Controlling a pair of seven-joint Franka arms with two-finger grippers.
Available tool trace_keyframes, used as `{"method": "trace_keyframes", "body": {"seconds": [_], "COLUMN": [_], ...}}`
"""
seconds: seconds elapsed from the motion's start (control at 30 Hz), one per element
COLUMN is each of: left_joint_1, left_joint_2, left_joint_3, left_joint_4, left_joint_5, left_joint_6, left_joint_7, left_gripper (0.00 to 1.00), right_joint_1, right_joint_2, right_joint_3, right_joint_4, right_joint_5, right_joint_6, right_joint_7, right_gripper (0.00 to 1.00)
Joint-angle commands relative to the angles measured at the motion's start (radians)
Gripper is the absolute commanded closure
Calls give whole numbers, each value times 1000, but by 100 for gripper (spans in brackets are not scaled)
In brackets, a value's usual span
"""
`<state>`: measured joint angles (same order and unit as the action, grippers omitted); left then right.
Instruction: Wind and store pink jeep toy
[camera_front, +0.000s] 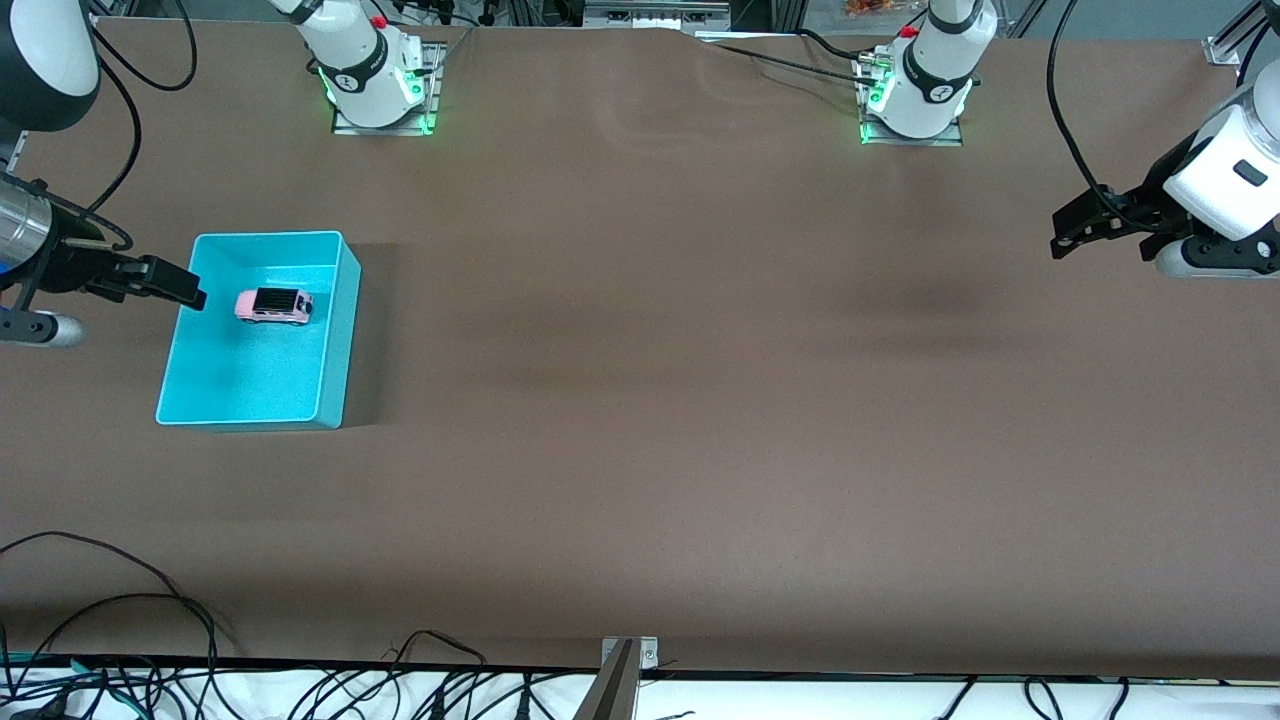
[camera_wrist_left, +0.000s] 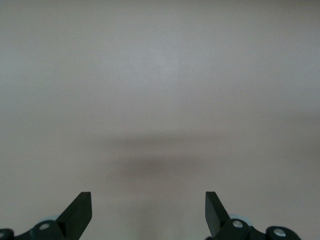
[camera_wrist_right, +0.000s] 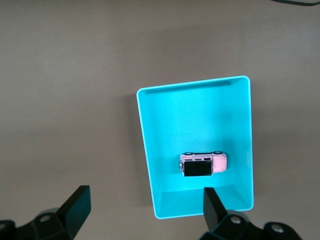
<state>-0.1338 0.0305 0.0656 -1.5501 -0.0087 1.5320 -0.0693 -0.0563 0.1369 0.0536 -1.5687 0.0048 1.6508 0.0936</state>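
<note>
The pink jeep toy (camera_front: 274, 305) with its black roof lies inside the turquoise bin (camera_front: 335, 345), in the part farther from the front camera. It also shows in the right wrist view (camera_wrist_right: 202, 164), lying in the bin (camera_wrist_right: 145, 150). My right gripper (camera_front: 185, 290) is open and empty, up over the bin's edge at the right arm's end of the table; in its own view (camera_wrist_right: 145, 207) the jaws stand wide apart. My left gripper (camera_front: 1070, 235) is open and empty, up over bare table at the left arm's end; its own view (camera_wrist_left: 148, 212) shows only brown table.
The brown table (camera_front: 700, 400) spreads wide between the arms. Both arm bases (camera_front: 375, 80) stand along the edge farthest from the front camera. Cables (camera_front: 150, 640) lie along the near edge.
</note>
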Motion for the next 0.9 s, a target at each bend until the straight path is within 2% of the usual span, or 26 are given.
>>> {"method": "trace_keyframes", "body": {"seconds": [0.0, 0.87], "left_joint_1": [0, 0], "left_joint_2": [3, 2], "left_joint_3": [3, 3], "left_joint_4": [22, 18], "left_joint_5": [-2, -2], "left_joint_6": [-23, -27], "left_joint_7": [-6, -7], "left_gripper": [0, 0], "right_joint_1": [-13, -10], "right_joint_2": [-30, -23], "right_joint_3": [25, 26], "right_joint_4": [-33, -25], "right_joint_5": [-9, -6], "right_joint_6": [15, 21], "right_joint_7": [17, 31], "right_gripper": [0, 0]}}
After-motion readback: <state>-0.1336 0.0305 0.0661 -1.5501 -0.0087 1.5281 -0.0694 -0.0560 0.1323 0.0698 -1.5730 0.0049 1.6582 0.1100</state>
